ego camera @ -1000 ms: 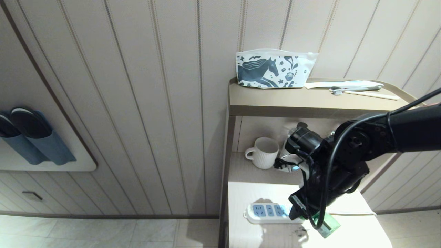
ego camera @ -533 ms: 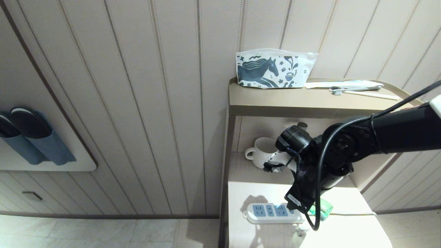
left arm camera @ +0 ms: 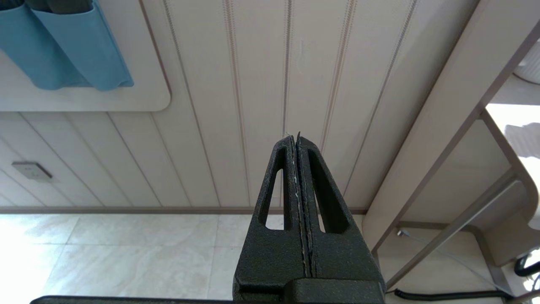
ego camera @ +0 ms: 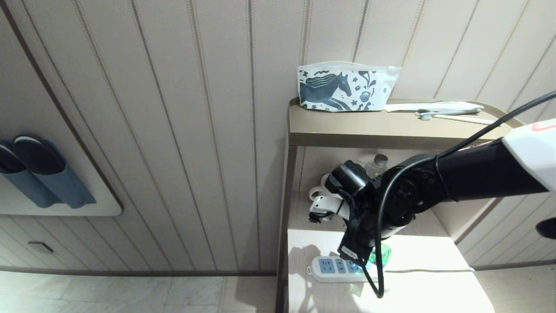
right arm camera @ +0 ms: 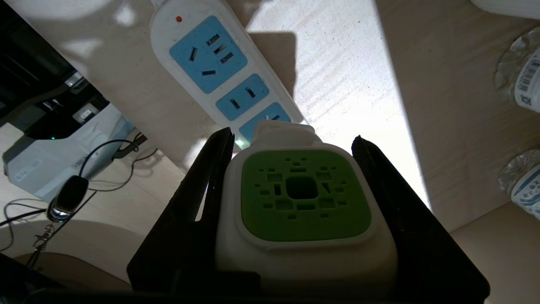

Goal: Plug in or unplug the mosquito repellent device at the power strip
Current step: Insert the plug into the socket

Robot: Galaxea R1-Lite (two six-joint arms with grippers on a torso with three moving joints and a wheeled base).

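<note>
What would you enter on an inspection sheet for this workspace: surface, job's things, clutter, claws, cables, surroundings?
Surface: pale lower shelf, partly sunlit.
Job's things: mosquito repellent device held over the power strip, at its third socket; seating cannot be told.
Clutter: mug and water bottles behind; horse-print pouch and toothbrush on top shelf.
Claws: right claw shut on the device; left claw shut, empty, parked facing the wall.
Cables: white cord runs right from the strip.
Surroundings: panelled wall, blue slippers holder, tiled floor.
</note>
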